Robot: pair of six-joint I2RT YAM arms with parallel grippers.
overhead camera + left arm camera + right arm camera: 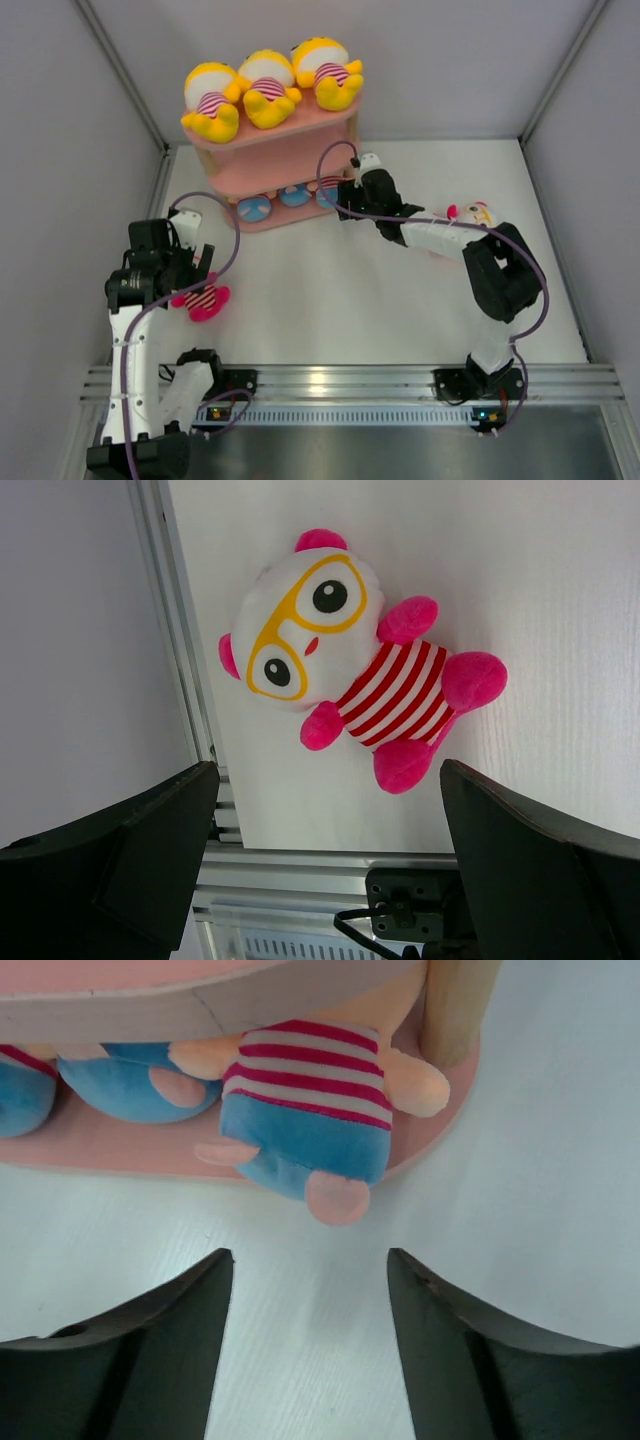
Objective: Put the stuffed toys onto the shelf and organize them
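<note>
No text, label or number can be read in any view. The stuffed toys [265, 90] and the shelf [285, 165] bear no letters; only stripes.

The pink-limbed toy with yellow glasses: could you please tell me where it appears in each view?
Top external: the pink-limbed toy lies on the table at lower left, beside the left gripper.
Left wrist: centre of the picture, face up, beyond the open fingers.
Right wrist: not in it.
Shared landmark: the aluminium rail at the table's near edge, in top and left wrist views.
</note>
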